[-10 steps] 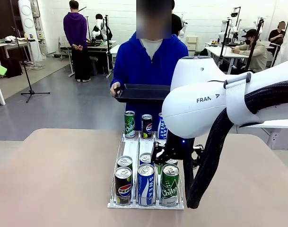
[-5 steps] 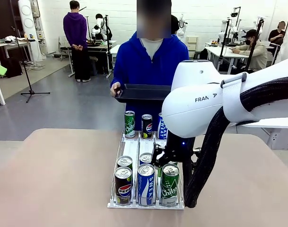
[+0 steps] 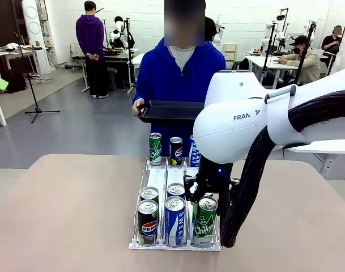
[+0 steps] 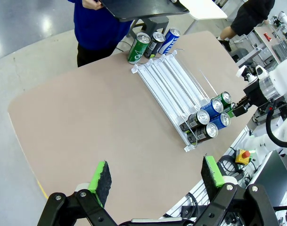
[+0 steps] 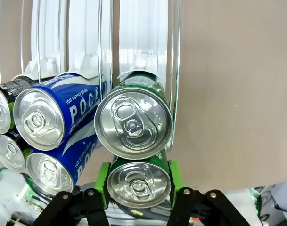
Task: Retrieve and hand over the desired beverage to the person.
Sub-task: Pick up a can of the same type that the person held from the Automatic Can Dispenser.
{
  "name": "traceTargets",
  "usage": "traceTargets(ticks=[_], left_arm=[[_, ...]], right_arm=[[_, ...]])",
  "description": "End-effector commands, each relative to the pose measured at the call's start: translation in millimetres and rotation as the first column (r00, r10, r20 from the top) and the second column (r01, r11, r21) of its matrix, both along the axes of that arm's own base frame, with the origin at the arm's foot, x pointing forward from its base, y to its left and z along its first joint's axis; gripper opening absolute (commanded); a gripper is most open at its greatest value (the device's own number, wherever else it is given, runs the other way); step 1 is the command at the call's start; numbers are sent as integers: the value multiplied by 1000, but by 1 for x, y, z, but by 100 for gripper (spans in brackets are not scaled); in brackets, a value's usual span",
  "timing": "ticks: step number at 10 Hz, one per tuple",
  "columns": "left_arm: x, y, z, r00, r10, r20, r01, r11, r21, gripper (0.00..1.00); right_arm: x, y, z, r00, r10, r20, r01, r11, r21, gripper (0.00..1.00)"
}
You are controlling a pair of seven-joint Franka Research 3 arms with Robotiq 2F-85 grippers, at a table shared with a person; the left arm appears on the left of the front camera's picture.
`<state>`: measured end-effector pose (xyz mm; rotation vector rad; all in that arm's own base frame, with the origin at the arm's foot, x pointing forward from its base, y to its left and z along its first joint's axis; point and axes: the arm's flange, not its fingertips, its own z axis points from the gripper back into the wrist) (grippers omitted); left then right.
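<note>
A clear three-lane rack (image 3: 156,178) holds drink cans on the table. My right gripper (image 3: 199,192) is shut on a green can (image 5: 138,186) at the near end of the right lane, its green pads (image 5: 103,181) pressed on both sides. A second green can (image 3: 204,222) stands behind it. Blue Pocari cans (image 5: 56,110) and black Pepsi cans (image 3: 148,218) fill the other two lanes beside it. The person (image 3: 178,73) in a blue hoodie stands at the far side holding a black tray (image 3: 172,111). My left gripper (image 4: 156,176) hangs open high above the table.
Three more cans (image 3: 175,150) stand at the rack's far end, under the tray. The tan table (image 3: 70,215) is bare left of the rack. In the left wrist view the rack (image 4: 167,80) runs diagonally and the right arm (image 4: 280,89) sits at the right edge.
My right gripper has shut on the green can in the right lane, and the front green can now leans tilted. The left gripper and the person have stayed put.
</note>
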<state>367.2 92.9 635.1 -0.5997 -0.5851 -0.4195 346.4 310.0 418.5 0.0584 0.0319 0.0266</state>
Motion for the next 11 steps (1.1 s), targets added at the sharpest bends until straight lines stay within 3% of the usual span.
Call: traceTargets(ticks=[1,3,6,7,9,11], left_arm=[[0,2,0,1000,-18,16,19,1000,-13,100],[0,2,0,1000,-18,16,19,1000,-13,100],[0,2,0,1000,-18,16,19,1000,-13,100],[0,2,0,1000,-18,16,19,1000,-13,100],[0,2,0,1000,-18,16,19,1000,-13,100],[0,2,0,1000,-18,16,19,1000,-13,100]], right_arm=[[1,1,-2,1000,22,-20,-21,999,26,2],[-10,6,24,998,37,-42,-38,999,-16,0],[-41,21,125,998,29,52,-22,993,-115,0],[-50,30,161,999,26,46,-20,990,-140,0],[-58,43,221,997,2,82,9,992,-129,0],[-47,47,271,989,-59,137,71,994,-85,0]])
